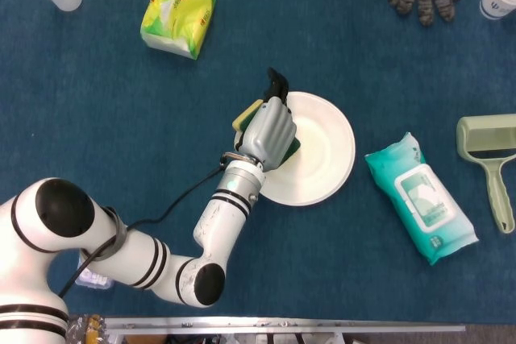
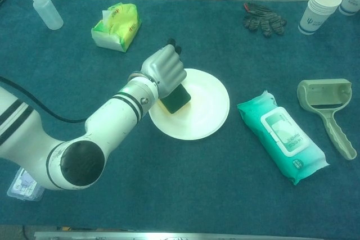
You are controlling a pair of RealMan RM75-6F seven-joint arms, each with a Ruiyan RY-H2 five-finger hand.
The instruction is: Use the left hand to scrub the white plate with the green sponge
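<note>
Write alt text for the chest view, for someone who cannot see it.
A white robot arm's left hand presses a green sponge onto a white plate on a blue table. Nearby lie a wipes pack, tissues and gloves.

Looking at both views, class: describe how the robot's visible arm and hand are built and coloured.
The left arm is glossy white with rounded segments, black bands at the wrist and black caps on its joints. A black cable trails beside it. The left hand is silver-grey metal with dark fingertips. The right arm is out of view.
</note>
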